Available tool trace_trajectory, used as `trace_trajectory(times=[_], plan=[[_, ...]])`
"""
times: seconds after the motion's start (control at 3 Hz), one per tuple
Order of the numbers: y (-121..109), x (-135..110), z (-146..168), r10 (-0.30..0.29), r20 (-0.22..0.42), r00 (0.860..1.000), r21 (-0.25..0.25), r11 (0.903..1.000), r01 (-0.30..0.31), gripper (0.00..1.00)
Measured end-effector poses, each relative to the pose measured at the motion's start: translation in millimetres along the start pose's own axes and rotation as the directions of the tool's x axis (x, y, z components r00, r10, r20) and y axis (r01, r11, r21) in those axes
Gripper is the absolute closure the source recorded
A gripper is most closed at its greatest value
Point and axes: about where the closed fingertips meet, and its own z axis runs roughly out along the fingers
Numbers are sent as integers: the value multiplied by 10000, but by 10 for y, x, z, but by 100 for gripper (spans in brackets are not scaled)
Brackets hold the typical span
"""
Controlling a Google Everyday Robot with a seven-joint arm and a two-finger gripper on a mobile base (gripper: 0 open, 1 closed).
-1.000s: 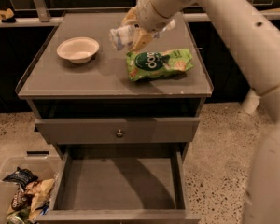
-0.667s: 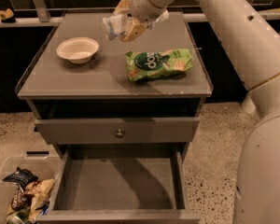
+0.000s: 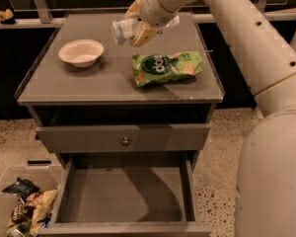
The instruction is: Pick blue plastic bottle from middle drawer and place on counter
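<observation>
The blue plastic bottle (image 3: 122, 31) lies sideways in the air over the back middle of the counter (image 3: 103, 80), its body pointing left. My gripper (image 3: 135, 29) is shut on the bottle from the right, its tan fingers (image 3: 142, 34) around it. Below, the middle drawer (image 3: 126, 194) stands pulled out with a bare grey floor. The arm reaches in from the upper right.
A white bowl (image 3: 81, 52) sits at the counter's left. A green snack bag (image 3: 166, 67) lies right of centre. The drawer front with a round knob (image 3: 125, 141) is shut above the open drawer. A bin of snack packets (image 3: 24, 210) stands on the floor at lower left.
The gripper has carried the bottle up, back and a little left across the counter, away from the green snack bag, and remains shut on it.
</observation>
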Motion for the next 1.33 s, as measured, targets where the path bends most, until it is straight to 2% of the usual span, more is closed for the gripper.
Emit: trace_trajectory(times=[0.67, 1.0, 1.33], plan=[[-107, 366, 934, -27, 197, 9998, -1078, 9942, 48, 100], [-273, 422, 845, 48, 160, 9999, -607, 9981, -38, 100], [-273, 421, 849, 47, 162, 9999, -609, 9981, -37, 82]])
